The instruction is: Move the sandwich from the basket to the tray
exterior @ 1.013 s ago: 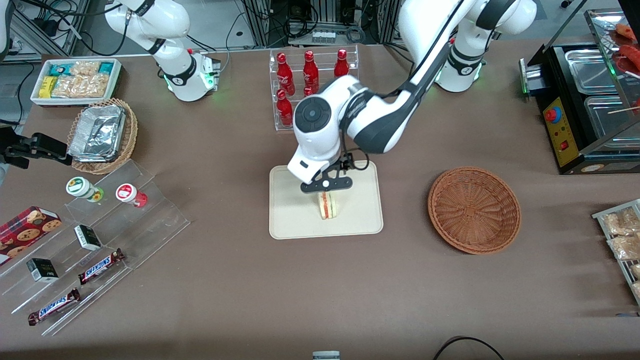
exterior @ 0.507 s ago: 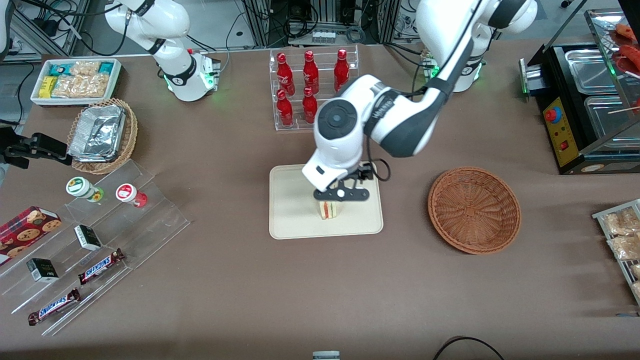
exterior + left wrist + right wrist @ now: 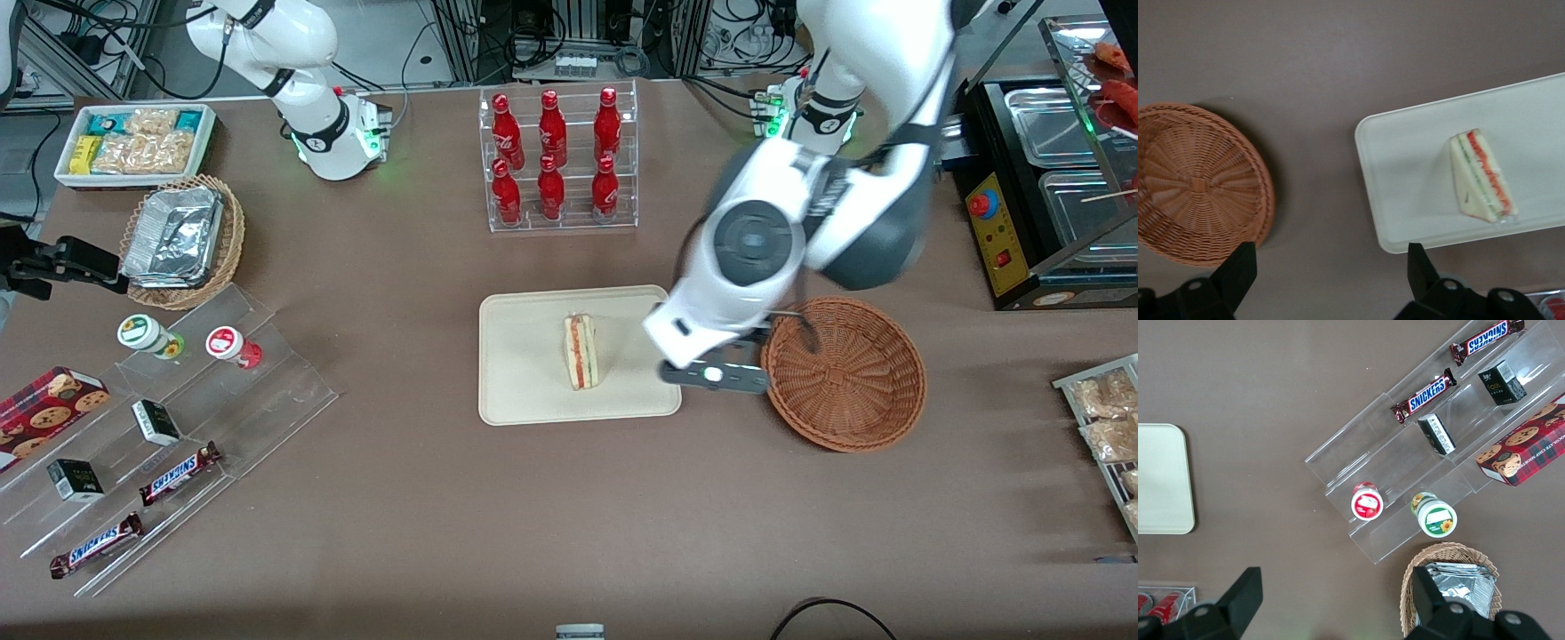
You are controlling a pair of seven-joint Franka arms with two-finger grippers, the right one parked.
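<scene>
The sandwich (image 3: 581, 351), a pale wedge with red and green filling, lies on the cream tray (image 3: 524, 391); it also shows in the left wrist view (image 3: 1481, 177) on the tray (image 3: 1405, 173). The reddish-brown wicker basket (image 3: 845, 373) stands empty toward the working arm's end of the table and shows in the left wrist view (image 3: 1195, 183). My left gripper (image 3: 714, 376) is open and empty, raised above the bare table between the tray and the basket. Its black fingers (image 3: 1238, 273) stand wide apart over the brown tabletop.
A clear rack of red bottles (image 3: 556, 160) stands farther from the front camera than the tray. A tan wicker basket with foil containers (image 3: 182, 240), a white bin of snacks (image 3: 133, 142) and a clear stepped display with candy bars (image 3: 169, 427) lie toward the parked arm's end. A black food warmer (image 3: 1040, 178) stands at the working arm's end.
My left gripper has moved from above the tray toward the basket, rising. The sandwich stays on the tray, now fully in view.
</scene>
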